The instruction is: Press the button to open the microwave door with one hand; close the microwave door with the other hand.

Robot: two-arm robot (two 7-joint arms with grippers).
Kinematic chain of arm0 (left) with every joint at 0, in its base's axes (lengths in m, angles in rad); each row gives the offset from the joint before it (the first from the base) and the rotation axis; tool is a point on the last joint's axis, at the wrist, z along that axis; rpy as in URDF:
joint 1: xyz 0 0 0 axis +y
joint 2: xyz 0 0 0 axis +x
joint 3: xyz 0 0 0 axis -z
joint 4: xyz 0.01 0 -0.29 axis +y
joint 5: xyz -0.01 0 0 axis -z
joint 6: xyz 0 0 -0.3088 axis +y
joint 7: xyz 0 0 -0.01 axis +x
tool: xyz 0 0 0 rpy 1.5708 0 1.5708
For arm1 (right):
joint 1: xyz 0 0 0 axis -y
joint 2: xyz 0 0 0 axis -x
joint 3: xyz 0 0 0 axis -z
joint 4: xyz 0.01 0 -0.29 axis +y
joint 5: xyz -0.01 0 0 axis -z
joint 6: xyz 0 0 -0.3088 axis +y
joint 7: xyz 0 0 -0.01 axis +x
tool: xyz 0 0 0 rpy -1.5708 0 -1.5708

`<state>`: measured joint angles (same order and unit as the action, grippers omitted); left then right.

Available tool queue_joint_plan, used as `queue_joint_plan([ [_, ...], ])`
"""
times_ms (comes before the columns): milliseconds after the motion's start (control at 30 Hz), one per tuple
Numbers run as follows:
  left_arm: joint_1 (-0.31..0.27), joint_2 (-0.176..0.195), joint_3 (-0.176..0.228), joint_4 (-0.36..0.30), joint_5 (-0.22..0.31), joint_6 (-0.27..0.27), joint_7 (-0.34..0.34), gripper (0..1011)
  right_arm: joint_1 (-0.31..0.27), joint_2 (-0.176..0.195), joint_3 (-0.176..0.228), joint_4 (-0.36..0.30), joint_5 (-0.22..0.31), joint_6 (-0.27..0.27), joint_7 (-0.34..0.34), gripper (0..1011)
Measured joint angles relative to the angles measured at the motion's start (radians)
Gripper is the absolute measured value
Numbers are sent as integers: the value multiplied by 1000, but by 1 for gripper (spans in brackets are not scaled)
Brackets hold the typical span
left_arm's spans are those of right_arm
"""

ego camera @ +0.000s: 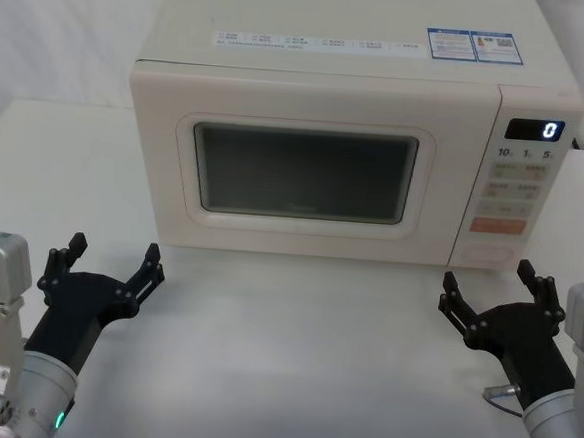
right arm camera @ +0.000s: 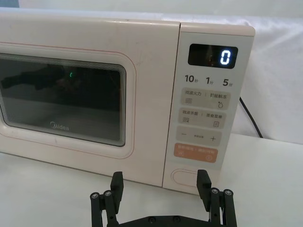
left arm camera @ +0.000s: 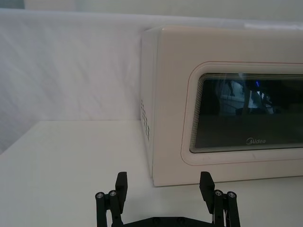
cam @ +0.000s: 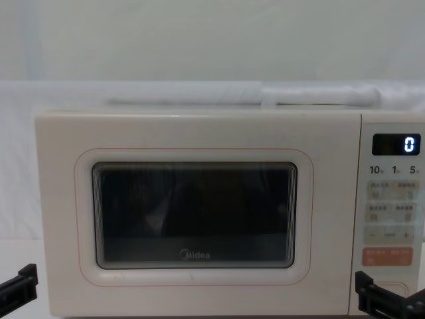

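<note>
A cream microwave stands at the back of the white table. Its door [ego camera: 301, 165] [cam: 196, 212] [right arm camera: 71, 90] [left arm camera: 236, 113], with a dark window and a Midea logo, is closed flush. The wide cream button [ego camera: 487, 253] [right arm camera: 186, 177] sits at the bottom of the control panel, below the orange keys. My left gripper [ego camera: 111, 264] [left arm camera: 164, 189] hovers open over the table in front of the microwave's left corner. In front of the control panel my right gripper [ego camera: 489, 285] [right arm camera: 160, 188] is open too, a short way from the button. Both are empty.
The display [ego camera: 535, 129] reads 0. A black cable [right arm camera: 251, 118] runs down behind the microwave's right side. Bare white table [ego camera: 293, 349] lies between the two grippers and to the left of the microwave. A white backdrop closes the rear.
</note>
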<state>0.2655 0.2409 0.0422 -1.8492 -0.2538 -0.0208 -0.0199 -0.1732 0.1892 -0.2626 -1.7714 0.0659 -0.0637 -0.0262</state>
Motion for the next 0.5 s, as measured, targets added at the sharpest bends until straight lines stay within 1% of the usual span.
queue_joint_plan([
  [500,0,0,0,0,0,0,0,1001,0,0,0,0,0,0,0,993],
])
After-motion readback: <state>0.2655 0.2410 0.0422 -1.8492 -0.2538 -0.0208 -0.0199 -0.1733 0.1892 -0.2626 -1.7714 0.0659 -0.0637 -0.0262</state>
